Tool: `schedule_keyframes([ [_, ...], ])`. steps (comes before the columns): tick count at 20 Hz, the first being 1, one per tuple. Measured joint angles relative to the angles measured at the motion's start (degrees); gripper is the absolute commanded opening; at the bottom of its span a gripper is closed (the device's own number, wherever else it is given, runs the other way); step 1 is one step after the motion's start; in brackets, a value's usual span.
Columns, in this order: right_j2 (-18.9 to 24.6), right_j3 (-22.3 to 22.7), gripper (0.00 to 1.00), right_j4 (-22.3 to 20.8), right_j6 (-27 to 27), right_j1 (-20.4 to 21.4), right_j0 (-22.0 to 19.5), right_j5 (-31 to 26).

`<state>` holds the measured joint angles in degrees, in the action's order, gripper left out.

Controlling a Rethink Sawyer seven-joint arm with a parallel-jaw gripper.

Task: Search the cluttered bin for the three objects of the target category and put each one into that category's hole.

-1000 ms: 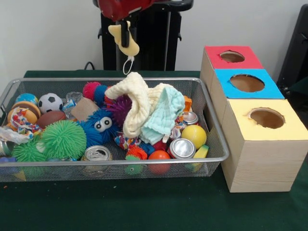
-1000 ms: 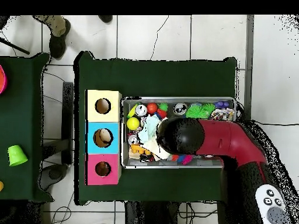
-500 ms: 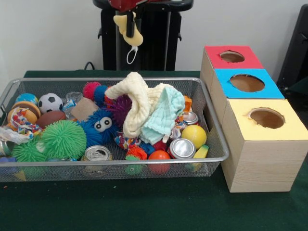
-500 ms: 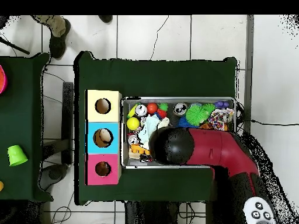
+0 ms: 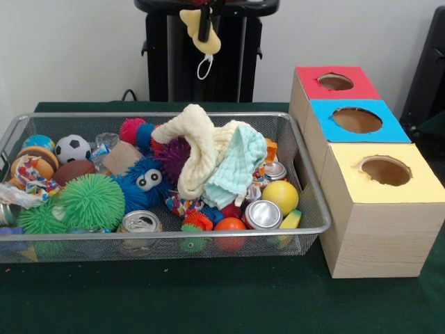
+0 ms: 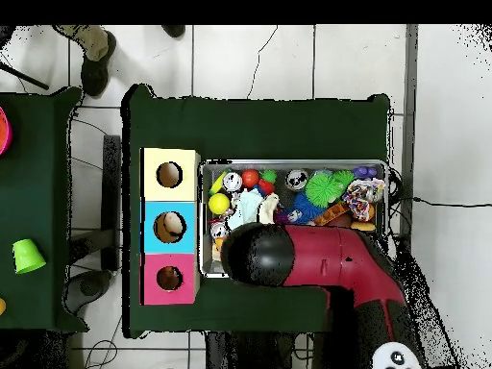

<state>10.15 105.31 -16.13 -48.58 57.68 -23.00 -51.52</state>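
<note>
At the top edge of the front view my gripper [image 5: 204, 28] is shut on a small pale yellow toy [image 5: 209, 44] with a white loop hanging from it. It hangs high above the back of the wire bin [image 5: 174, 233], left of the boxes. A cream cloth [image 5: 195, 142] and a mint cloth [image 5: 236, 167] lie heaped in the bin's middle. The red box [image 5: 306, 75], blue box [image 5: 396, 131] and yellow box [image 5: 424, 186] each have a round hole on top. In the overhead view the arm [image 6: 288, 258] covers the bin's near left part and hides the gripper.
The bin also holds spiky green balls [image 5: 90, 200], a blue fuzzy toy [image 5: 144, 179], several cans [image 5: 263, 214], a yellow ball [image 5: 280, 196], an orange ball [image 5: 229, 228] and a small football [image 5: 72, 148]. The boxes stand close against the bin's right end.
The gripper has risen and shifted right toward the boxes with the yellow toy in it. Overhead, the arm has swung left across the bin.
</note>
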Motion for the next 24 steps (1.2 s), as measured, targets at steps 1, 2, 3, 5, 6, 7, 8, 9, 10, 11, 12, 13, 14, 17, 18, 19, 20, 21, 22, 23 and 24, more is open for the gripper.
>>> schedule_keyframes([
  [1, -0.6, 0.0, 0.00, 0.0, 0.0, 0.1, 0.7, 0.0],
  [2, -0.9, 0.0, 0.00, 0.1, 0.0, 0.1, 1.1, 0.0],
  [3, -1.1, 0.0, 0.00, 0.1, 0.0, 0.1, 1.3, 0.0],
  [5, -1.8, 0.0, 0.00, 0.2, 0.0, 0.1, 2.1, 0.0],
  [6, -2.2, 0.0, 0.00, 0.3, 0.0, 0.1, 2.6, 0.0],
  [7, -2.5, 0.0, 0.00, 0.4, 0.0, 0.2, 2.9, 0.0],
  [8, -3.1, 0.0, 0.00, 0.5, 0.0, 0.2, 3.6, 0.0],
  [9, -3.8, 0.0, 0.00, 0.7, 0.0, 0.2, 4.4, 0.0],
  [10, -4.3, 0.0, 0.00, 0.8, 0.0, 0.2, 5.1, 0.0],
  [11, -4.6, 0.0, 0.00, 0.9, 0.0, 0.2, 5.5, 0.0],
  [12, -4.9, 0.0, 0.00, 0.9, 0.0, 0.2, 5.9, 0.0],
  [13, -5.1, 0.0, 0.00, 1.0, -0.1, 0.2, 6.3, 0.0],
  [14, -5.4, 0.0, 0.00, 1.1, -0.2, 0.2, 6.8, 0.0],
  [17, -6.6, 0.0, 0.00, 1.7, -0.5, 0.2, 8.7, 0.0],
  [18, -7.1, 0.0, 0.00, 2.1, -0.8, 0.2, 9.5, 0.0],
  [19, -7.4, 0.0, 0.00, 2.4, -1.0, 0.2, 9.9, 0.0],
  [20, -7.9, 0.0, 0.00, 2.8, -1.4, 0.2, 10.6, 0.0],
  [21, -8.4, 0.0, 0.00, 3.4, -2.0, 0.2, 11.4, 0.0],
  [22, -8.6, 0.0, 0.00, 3.6, -2.2, 0.2, 11.7, 0.0],
  [23, -8.8, 0.1, 0.00, 3.9, -2.4, 0.2, 12.1, 0.0],
  [24, -9.2, 0.1, 0.00, 4.4, -3.0, 0.2, 12.7, 0.0],
])
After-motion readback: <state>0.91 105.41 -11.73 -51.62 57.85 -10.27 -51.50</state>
